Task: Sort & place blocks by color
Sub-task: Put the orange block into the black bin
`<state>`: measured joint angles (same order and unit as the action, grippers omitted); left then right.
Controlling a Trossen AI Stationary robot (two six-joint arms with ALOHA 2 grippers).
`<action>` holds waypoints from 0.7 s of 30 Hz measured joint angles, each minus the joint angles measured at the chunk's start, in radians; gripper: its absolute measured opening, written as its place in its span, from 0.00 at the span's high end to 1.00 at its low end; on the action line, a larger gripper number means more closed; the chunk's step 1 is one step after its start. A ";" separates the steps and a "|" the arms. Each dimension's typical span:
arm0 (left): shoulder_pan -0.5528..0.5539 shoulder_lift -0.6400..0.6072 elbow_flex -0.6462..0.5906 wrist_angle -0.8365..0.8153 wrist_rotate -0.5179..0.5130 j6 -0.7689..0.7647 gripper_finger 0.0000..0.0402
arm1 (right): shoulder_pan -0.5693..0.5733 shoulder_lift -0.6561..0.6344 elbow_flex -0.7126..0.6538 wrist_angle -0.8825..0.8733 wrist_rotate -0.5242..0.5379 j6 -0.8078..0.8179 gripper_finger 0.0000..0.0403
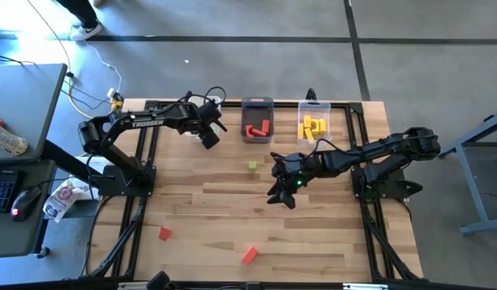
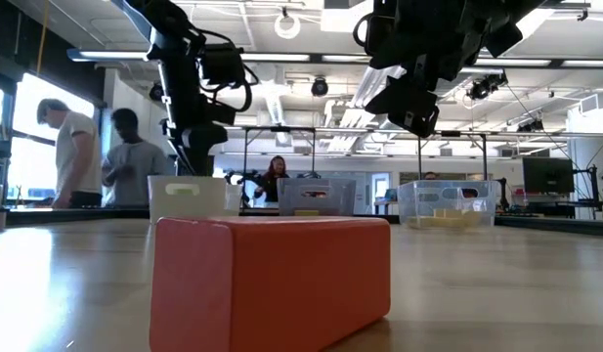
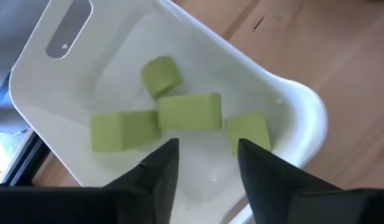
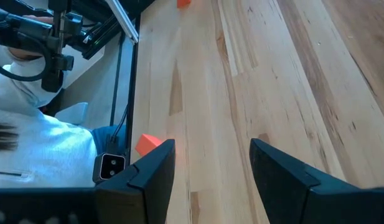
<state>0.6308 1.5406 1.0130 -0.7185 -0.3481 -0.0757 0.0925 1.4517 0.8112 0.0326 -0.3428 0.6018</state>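
- Left gripper [image 1: 209, 135] hangs over the white bin [image 3: 285, 99] at about 11 o'clock on the table; jaws apart, nothing between them.
- In the left wrist view the white bin holds four light green blocks [image 3: 189, 112]: one small rounded piece, two bars touching end to end, one more just beside them near the bin's rounded corner.
- Right gripper [image 1: 282, 193] is raised above the table centre, a bit toward 3 o'clock; jaws apart, empty, bare wood under them in its wrist view.
- Dark grey bin [image 1: 257, 109] at 12 o'clock, red blocks [image 1: 257, 128] inside it.
- Clear bin [image 1: 314, 109] just beside it toward 1 o'clock, yellow blocks [image 1: 312, 127] piled inside.
- Loose green cube [image 1: 253, 166] on the wood near centre, between the grey bin and the right gripper, touching neither.
- Red cube [image 1: 164, 234] at about 8 o'clock, lying alone.
- Red bar [image 1: 249, 255] at 6 o'clock near the table edge; it fills the foreground of the low view, lying flat.
- Low view: all three bins in a row across the far side of the table, both arms up off the surface.
- People [image 2: 104, 156] stand in the room behind, well apart from the table.
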 joint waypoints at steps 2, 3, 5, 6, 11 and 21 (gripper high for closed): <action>0.000 0.000 0.001 -0.001 0.000 0.018 0.60 | 0.000 0.000 0.000 0.000 0.000 0.000 0.52; 0.000 0.000 0.004 -0.004 0.000 0.032 0.59 | 0.000 0.000 0.000 0.000 0.000 0.000 0.52; 0.000 -0.006 0.014 -0.010 0.000 0.048 0.57 | 0.000 0.000 0.000 0.000 0.000 0.000 0.52; -0.002 -0.014 0.021 -0.016 0.000 0.053 0.57 | 0.000 0.000 0.000 0.000 0.000 0.000 0.52; -0.029 -0.072 0.057 -0.056 0.001 0.052 0.57 | 0.000 0.000 0.000 0.000 0.000 0.000 0.52; -0.154 -0.241 0.073 -0.145 0.062 -0.111 0.58 | 0.000 0.000 0.000 0.000 0.000 -0.027 0.52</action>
<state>0.4765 1.2991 1.0859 -0.8633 -0.2859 -0.1865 0.0925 1.4517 0.8116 0.0326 -0.3424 0.5751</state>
